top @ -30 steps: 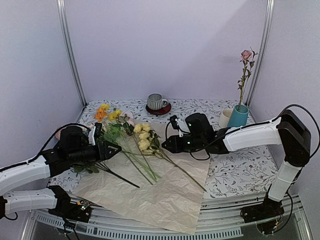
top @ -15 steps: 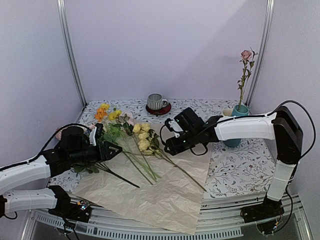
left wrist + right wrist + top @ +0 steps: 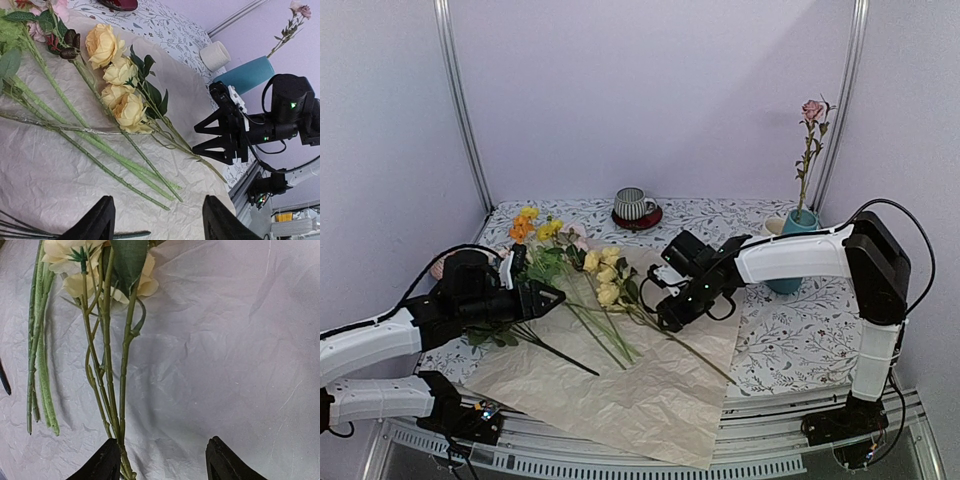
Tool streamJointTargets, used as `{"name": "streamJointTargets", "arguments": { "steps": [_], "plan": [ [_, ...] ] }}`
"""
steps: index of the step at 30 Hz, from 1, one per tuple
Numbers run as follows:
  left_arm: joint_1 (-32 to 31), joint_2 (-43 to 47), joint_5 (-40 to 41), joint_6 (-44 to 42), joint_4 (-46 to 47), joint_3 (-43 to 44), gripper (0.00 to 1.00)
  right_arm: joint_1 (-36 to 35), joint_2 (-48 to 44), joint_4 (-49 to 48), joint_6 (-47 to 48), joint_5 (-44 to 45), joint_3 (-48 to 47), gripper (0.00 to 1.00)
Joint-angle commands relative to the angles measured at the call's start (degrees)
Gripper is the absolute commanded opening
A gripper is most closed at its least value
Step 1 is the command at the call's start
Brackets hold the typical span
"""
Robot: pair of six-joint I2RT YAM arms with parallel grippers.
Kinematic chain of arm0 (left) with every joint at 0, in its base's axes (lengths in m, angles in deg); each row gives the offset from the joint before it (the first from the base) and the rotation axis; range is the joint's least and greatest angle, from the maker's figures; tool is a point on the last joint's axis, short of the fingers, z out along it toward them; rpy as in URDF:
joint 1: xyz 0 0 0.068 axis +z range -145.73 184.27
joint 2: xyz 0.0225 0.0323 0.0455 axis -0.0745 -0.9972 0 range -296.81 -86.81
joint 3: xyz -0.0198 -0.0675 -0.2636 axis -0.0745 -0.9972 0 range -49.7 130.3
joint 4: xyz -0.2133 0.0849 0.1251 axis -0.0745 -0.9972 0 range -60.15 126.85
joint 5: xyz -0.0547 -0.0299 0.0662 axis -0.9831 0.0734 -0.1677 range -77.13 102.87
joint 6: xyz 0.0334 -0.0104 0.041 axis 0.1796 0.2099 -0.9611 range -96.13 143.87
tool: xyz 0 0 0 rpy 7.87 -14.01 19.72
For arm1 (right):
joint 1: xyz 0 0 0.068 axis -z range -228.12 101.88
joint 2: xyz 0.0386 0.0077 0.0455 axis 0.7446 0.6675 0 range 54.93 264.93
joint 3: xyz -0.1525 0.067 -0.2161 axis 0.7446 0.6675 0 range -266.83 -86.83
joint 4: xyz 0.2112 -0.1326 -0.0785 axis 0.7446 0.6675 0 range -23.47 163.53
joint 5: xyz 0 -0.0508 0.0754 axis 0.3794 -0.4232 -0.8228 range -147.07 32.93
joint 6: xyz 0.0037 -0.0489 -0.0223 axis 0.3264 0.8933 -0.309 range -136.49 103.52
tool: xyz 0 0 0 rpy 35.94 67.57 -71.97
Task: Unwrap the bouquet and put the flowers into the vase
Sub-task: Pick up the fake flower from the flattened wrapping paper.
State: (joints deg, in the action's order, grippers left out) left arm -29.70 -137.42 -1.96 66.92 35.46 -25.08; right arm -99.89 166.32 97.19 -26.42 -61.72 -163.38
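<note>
1. Landmark: the crinkled paper [image 3: 640, 400]. It lies unfolded and flat, and its front corner hangs past the table [image 3: 800, 340] edge.
2. The flowers [image 3: 605, 285] lie loose on the paper's left-rear part, heads toward its rear edge and stems fanning toward its middle. The yellow roses [image 3: 117, 85] sit mid-sheet.
3. The right gripper [image 3: 665, 316] hangs low over the paper's middle. Its jaws are spread and straddle a green stem [image 3: 107, 390] that runs close by one finger. No pinch; whether they touch is unclear.
4. The left gripper [image 3: 552, 298] is at the paper's left edge with its jaws spread and nothing between them.
5. The vase [image 3: 798, 235] stands off the paper, beyond its right-rear corner, with one pink rose [image 3: 812, 110] upright in it.
6. A cream mug [image 3: 772, 228] also stands past that corner. A striped cup [image 3: 633, 203] stands behind the paper's rear edge.
</note>
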Motion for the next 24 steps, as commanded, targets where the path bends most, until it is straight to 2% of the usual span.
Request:
{"name": "streamJointTargets", "arguments": {
  "steps": [1,10,24],
  "plan": [
    [-0.65,-0.51,0.59,-0.86,-0.46,1.74,0.62,-0.94,0.58,1.5,1.5,-0.62,-1.36,0.61],
    [-0.65,-1.94,0.34,-1.03,-0.46,2.58,0.62,-1.33,-2.98,1.86,2.13,-0.05,-0.44,0.61],
    [-0.69,-2.44,0.15,-1.39,-0.45,3.33,0.63,-2.36,1.15,1.98,2.29,0.32,-0.44,0.65]
  ]
}}
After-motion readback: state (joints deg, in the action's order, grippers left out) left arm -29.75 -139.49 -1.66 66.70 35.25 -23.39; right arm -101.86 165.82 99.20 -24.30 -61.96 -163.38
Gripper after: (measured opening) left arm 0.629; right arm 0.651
